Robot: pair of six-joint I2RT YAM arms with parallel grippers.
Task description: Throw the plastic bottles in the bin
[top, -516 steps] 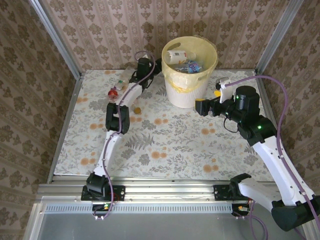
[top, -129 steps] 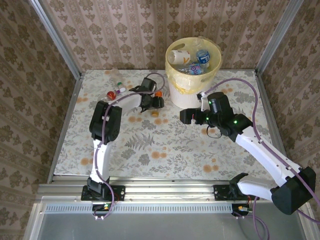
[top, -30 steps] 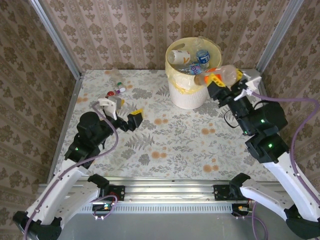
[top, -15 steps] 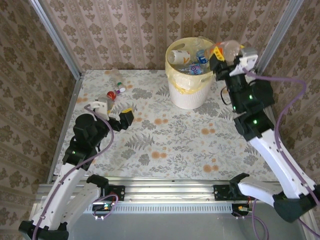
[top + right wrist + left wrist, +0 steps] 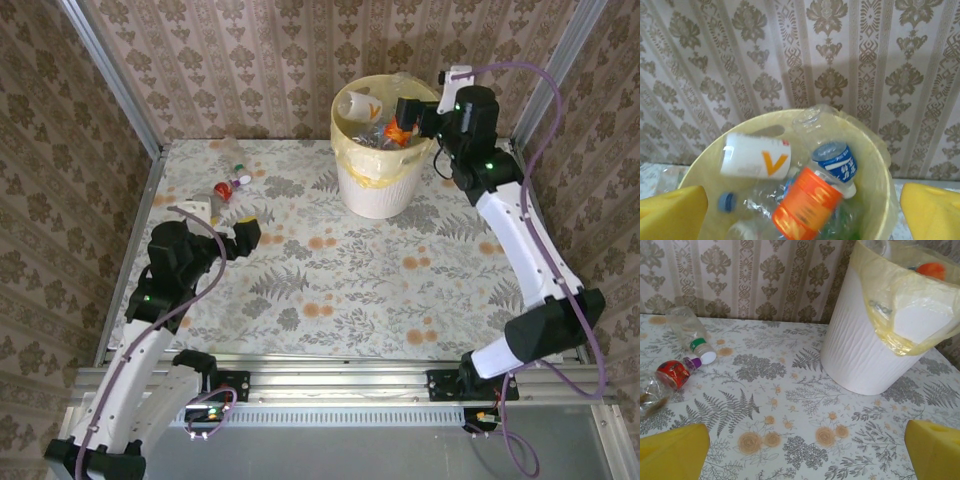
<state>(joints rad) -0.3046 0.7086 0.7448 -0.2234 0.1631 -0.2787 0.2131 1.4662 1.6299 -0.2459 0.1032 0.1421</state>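
Observation:
The bin [image 5: 378, 190] stands at the back of the table, pale yellow liner over a white body, with several plastic bottles inside. My right gripper [image 5: 408, 112] hangs open over its rim. In the right wrist view an orange-labelled bottle [image 5: 810, 205] is blurred and loose between my yellow fingers [image 5: 932, 210], above a blue-labelled bottle [image 5: 837, 162] and a white one with an orange V [image 5: 755, 155]. My left gripper [image 5: 243, 233] is open and empty over the table's left side. On the table beyond it lie a red-labelled bottle [image 5: 670, 375] and a clear white-capped bottle [image 5: 690, 332].
Patterned walls close in the table on three sides, and the bin [image 5: 860, 355] sits close to the back wall. A small purple cap [image 5: 692, 361] is on the red-labelled bottle. Flowered tabletop [image 5: 340, 270] spreads between the arms.
My right gripper swung over the bin and opened, letting go of the orange-labelled bottle, which now drops among the others. The left arm drew well back, now open.

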